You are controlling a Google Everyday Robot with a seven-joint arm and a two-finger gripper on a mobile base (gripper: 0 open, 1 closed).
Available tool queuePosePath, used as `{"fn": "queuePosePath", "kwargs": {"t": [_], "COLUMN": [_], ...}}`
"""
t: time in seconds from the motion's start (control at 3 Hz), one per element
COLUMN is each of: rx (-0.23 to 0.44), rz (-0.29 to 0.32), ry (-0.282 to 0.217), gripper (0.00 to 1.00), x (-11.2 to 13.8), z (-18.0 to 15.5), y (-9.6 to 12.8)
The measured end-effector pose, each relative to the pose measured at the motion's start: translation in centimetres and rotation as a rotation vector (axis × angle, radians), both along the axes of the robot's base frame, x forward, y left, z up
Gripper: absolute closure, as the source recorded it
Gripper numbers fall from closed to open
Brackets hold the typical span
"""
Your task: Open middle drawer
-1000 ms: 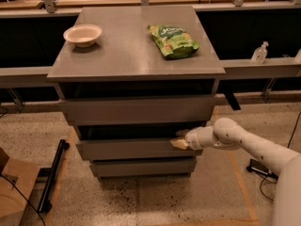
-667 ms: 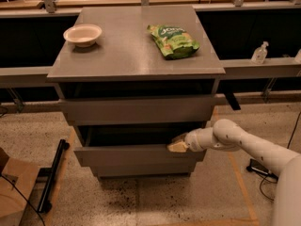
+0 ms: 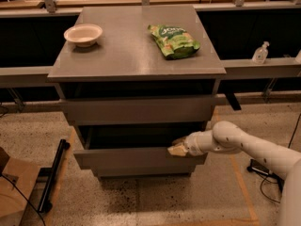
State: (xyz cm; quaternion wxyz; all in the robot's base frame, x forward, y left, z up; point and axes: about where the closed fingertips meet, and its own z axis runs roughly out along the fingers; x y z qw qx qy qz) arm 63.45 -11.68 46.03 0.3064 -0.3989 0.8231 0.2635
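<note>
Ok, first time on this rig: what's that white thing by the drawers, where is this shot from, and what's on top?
The white thing is the robot's single arm, reaching in from the right. Its gripper sits at the top edge of the middle drawer, near the right end. That drawer stands partly open, dark inside. There is one camera, looking down from above at the drawer fronts. On the cabinet top lie a pale bowl at the left and a green snack bag at the right.
</note>
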Motion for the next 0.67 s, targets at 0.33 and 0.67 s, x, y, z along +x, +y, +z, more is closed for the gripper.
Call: {"fn": "queuePosePath", "kwargs": {"t": [0.33, 0.67], "rx": [-0.024, -0.024], "rz": [-0.012, -0.012], "ry": [0.049, 0.049], "gripper": [1.00, 1.00], "x": [-2.89, -2.89], "z": [0.83, 0.83], "y": [-0.78, -0.77]}}
